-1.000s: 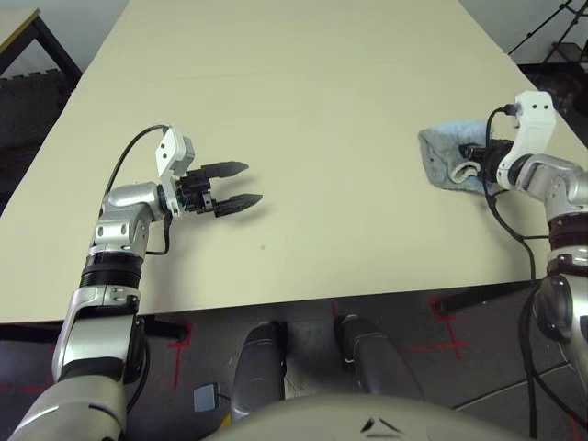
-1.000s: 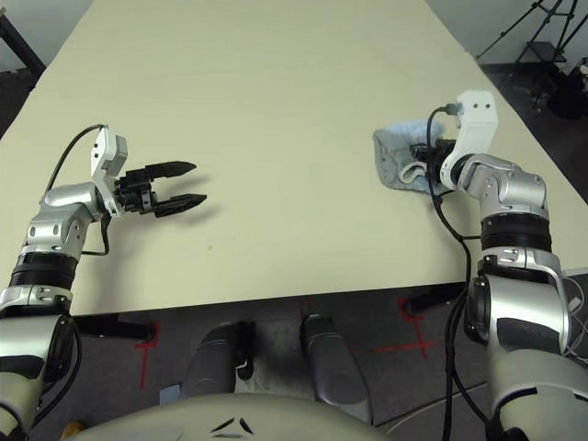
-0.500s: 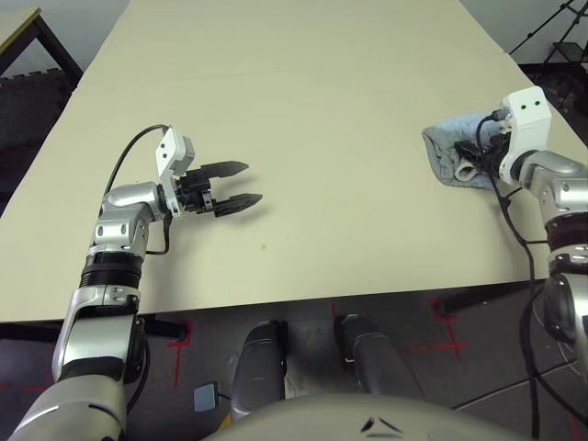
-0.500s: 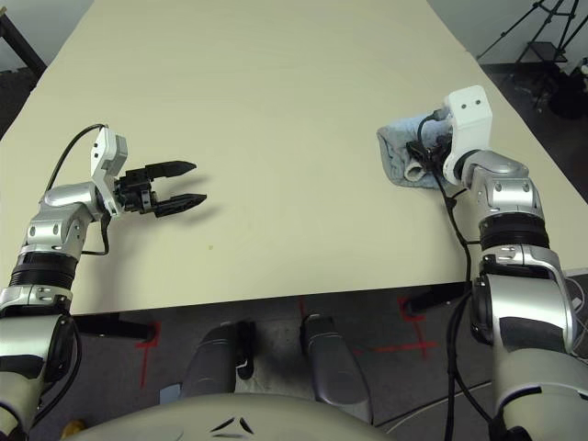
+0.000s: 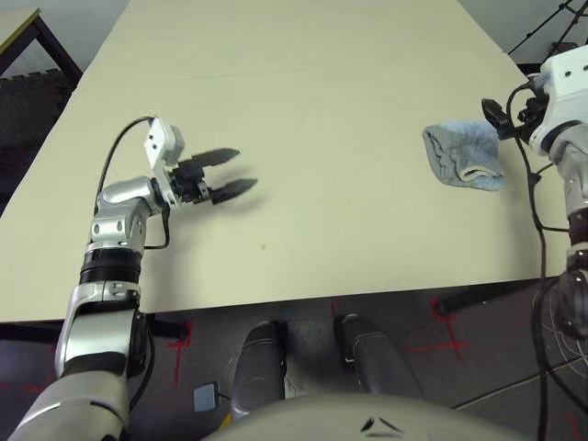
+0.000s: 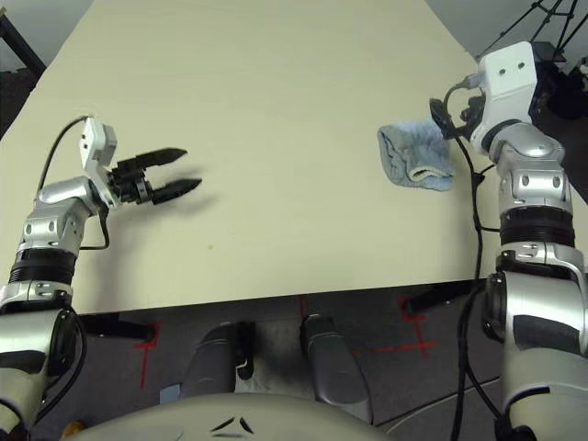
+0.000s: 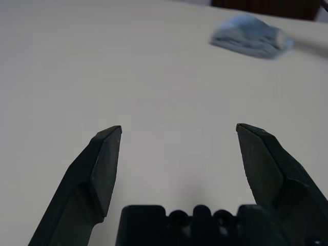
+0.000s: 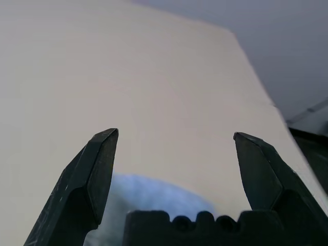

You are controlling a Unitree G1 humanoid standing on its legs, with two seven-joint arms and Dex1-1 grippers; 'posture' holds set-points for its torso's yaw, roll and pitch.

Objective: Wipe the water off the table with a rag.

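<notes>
The light blue-grey rag (image 5: 464,156) lies crumpled on the cream table (image 5: 303,73) near its right edge, with nothing holding it. My right gripper (image 5: 493,114) hovers just right of and above the rag, open and empty. In the right wrist view its fingers (image 8: 97,174) stand wide apart with the rag (image 8: 148,192) low between them. My left gripper (image 5: 244,169) is open and empty over the table's left part, pointing right; the left wrist view shows the rag (image 7: 249,41) far ahead. A tiny amber speck of water (image 5: 264,245) sits near the front edge.
A smaller dark-framed table (image 5: 18,28) stands at the far left, off the main table. A black tripod (image 5: 551,28) stands beyond the right edge. The table's front edge (image 5: 276,303) runs beneath my arms.
My right gripper has opened, let go of the rag and pulled back up and to the right. The rag stays on the table. My left gripper has tilted and risen slightly.
</notes>
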